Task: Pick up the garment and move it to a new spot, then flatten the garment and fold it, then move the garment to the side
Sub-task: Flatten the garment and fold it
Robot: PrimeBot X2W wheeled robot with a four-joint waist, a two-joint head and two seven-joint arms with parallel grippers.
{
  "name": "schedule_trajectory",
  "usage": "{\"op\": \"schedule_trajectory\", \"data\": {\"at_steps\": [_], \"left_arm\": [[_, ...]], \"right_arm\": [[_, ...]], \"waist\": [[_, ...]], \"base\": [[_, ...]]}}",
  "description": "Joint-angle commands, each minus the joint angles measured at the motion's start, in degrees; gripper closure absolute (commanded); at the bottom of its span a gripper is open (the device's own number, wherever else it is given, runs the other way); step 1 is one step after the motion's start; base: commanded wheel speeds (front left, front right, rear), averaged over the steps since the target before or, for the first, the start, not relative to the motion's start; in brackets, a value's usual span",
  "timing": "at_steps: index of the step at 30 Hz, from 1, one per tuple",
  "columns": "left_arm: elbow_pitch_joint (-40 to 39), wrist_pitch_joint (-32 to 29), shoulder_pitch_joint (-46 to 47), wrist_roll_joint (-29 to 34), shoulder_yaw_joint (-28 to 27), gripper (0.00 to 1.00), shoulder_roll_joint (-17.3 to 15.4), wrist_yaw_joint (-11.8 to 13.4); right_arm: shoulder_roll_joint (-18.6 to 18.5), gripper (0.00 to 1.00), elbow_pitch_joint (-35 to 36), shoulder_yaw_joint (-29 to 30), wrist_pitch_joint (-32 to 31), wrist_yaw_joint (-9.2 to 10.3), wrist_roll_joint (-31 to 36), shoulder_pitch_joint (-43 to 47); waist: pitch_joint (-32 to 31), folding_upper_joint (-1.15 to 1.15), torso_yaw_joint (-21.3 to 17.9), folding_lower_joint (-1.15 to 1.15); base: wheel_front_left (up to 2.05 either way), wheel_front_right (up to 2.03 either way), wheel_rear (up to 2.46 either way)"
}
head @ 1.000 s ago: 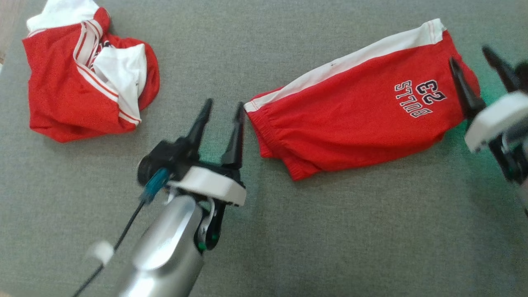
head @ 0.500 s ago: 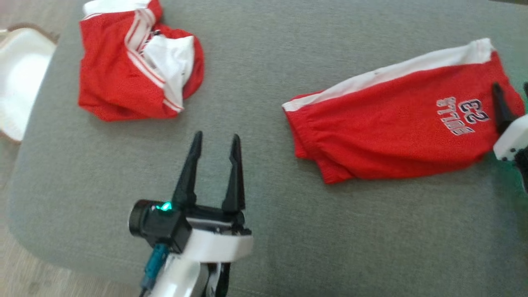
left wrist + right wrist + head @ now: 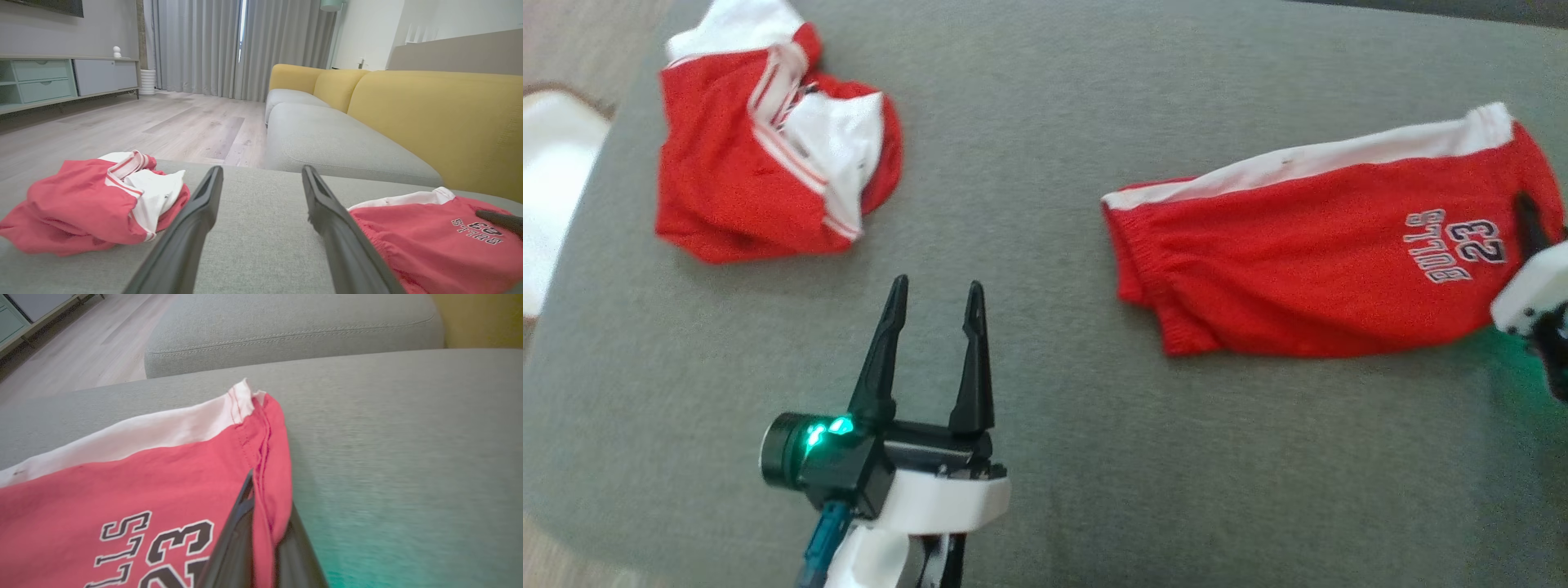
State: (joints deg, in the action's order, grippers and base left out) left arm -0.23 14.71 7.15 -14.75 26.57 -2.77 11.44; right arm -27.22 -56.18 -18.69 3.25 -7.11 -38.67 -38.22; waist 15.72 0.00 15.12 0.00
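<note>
Red shorts (image 3: 163, 469) hem pinched in right hand (image 3: 265, 506); grey cushion (image 3: 388, 437) beyond

The right gripper (image 3: 267, 498) runs off the head view's right edge, with one dark finger showing. In its wrist view the pinched hem of the shorts (image 3: 143, 477) covers part of the fingers (image 3: 233, 547). A white object (image 3: 547, 196) at the head view's left edge is cut off and cannot be identified. The top of the crumpled garment (image 3: 743, 196) is cropped.
</note>
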Motion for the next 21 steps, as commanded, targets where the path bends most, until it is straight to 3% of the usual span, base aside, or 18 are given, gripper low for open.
{"op": "schedule_trajectory", "data": {"at_steps": [1,11,21], "left_arm": [[-1.95,0.29,-0.52,0.66,-2.16,0.00,-0.11,-0.24],[-1.69,0.29,-3.02,1.69,-4.45,0.00,-0.11,-1.68],[-0.41,0.29,-4.18,1.50,-4.38,0.00,-0.11,-2.05]], "right_arm": [[-2.33,1.00,1.18,-0.47,1.07,-0.37,0.49,1.36],[-9.82,1.00,-0.78,2.40,4.61,-0.37,2.92,5.62],[-5.35,1.00,3.72,2.60,7.01,-0.37,7.76,2.34]], "waist": [[-1.43,0.00,-2.38,0.00],[-4.05,0.00,-8.45,0.00],[-6.37,0.00,-11.06,0.00]], "base": [[0.00,0.00,0.00],[0.00,0.00,0.00],[0.00,0.00,0.00]]}}
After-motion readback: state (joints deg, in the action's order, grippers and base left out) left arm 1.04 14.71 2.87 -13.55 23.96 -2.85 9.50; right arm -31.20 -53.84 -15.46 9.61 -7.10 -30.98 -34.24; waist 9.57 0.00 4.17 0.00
